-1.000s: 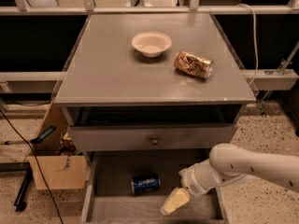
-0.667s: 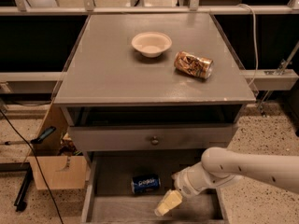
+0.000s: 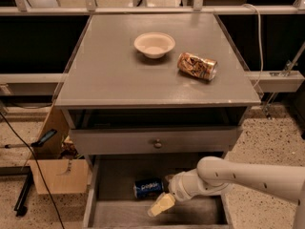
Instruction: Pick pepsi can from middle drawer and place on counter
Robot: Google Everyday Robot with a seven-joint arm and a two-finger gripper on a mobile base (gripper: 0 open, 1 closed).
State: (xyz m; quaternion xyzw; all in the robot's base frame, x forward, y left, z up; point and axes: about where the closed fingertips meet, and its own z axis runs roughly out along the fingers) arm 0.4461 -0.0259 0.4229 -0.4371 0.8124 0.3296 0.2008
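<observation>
The pepsi can [image 3: 147, 187] is dark blue and lies on its side on the floor of the open middle drawer [image 3: 114, 185], left of centre. My gripper [image 3: 162, 199] hangs inside the drawer just right of the can, at the end of a white arm [image 3: 248, 175] that comes in from the right. One yellowish finger [image 3: 161, 204] shows below and right of the can; the other finger is hidden near the can's right end. The counter [image 3: 109, 75] is the grey top of the cabinet above.
On the counter stand a white bowl [image 3: 154, 44] and a gold-and-brown can [image 3: 197, 66] lying on its side. A drawer front with a round knob [image 3: 157, 144] sits above the open drawer. A cardboard box [image 3: 57, 175] and cables lie on the floor at left.
My gripper and arm have moved left inside the drawer, closing in on the pepsi can's right end. The can has not moved.
</observation>
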